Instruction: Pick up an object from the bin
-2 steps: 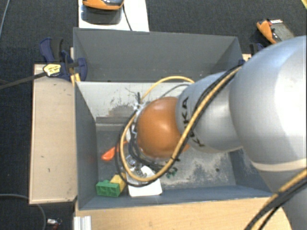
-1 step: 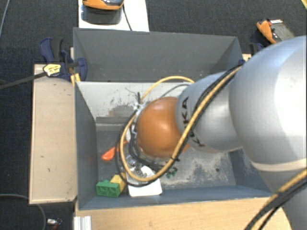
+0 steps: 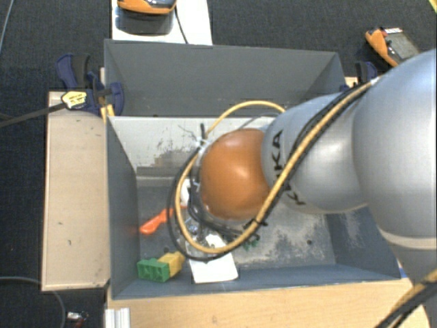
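Green block (image 3: 153,270), yellow piece (image 3: 172,260), orange strip (image 3: 154,223), white card (image 3: 214,269); grey bin (image 3: 218,80).

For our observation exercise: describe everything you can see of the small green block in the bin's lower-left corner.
The small green block is boxy and brick-like, plastic by its look, with a bumpy face. It lies on the floor of the grey metal bin, close to the lower-left corner, and its right end touches a small yellow piece.

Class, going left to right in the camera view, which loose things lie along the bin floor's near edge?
In order: green studded block → yellow piece → white card.
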Tool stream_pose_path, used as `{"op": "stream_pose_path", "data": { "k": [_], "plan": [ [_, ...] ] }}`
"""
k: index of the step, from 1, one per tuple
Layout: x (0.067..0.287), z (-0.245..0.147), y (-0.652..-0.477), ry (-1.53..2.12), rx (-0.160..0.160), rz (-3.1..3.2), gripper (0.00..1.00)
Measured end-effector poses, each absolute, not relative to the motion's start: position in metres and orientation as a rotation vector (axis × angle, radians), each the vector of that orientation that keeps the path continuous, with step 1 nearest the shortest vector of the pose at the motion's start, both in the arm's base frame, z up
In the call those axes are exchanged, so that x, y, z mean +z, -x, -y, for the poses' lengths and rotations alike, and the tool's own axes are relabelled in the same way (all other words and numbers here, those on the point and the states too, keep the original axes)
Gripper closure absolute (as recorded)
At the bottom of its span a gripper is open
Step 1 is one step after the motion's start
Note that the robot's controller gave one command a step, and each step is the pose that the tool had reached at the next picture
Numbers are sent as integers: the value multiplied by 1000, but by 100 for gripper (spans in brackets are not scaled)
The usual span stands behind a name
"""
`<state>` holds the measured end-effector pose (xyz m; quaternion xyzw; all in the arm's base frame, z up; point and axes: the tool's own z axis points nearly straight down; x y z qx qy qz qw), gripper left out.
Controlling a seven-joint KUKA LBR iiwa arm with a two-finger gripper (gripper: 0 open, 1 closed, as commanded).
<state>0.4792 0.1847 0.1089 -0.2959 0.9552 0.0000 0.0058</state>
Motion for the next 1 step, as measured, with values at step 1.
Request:
{"op": "stream_pose_path", "data": {
  "k": [1],
  "plan": [
    [132, -186, -482, 920, 2, -2980, 100]
  ]
}}
